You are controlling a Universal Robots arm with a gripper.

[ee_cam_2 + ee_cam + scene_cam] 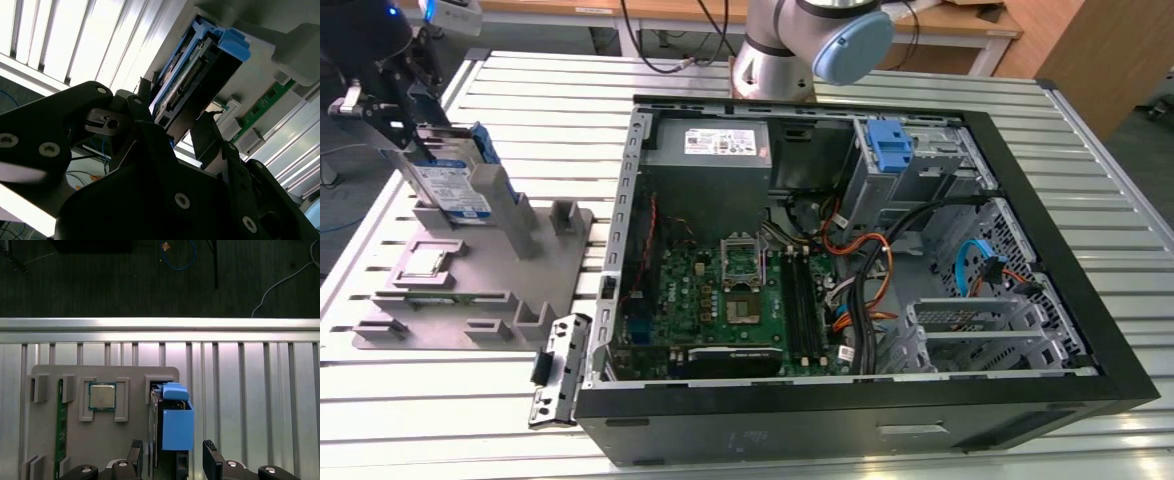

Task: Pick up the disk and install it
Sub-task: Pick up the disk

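Note:
The disk [454, 187] stands on edge in a slot of the grey fixture [500, 290] at the exterior view's left; its white-and-blue label and blue rail show. My gripper [416, 125] hangs over its upper end. In the first wrist view the disk [172, 415] with its blue rail runs between my two black fingers [136, 456], and a small gap shows on each side, so the gripper [172, 460] is open around it. The second wrist view shows the connector end of the disk [200, 70] rising between the fingers [212, 142].
The open computer case [1067, 300] lies at the exterior view's right, with a drive cage and blue latch [891, 150] at its far corner and a grey power-supply box [720, 145]. On the fixture lie a processor chip [102, 396] and a green memory stick [61, 425].

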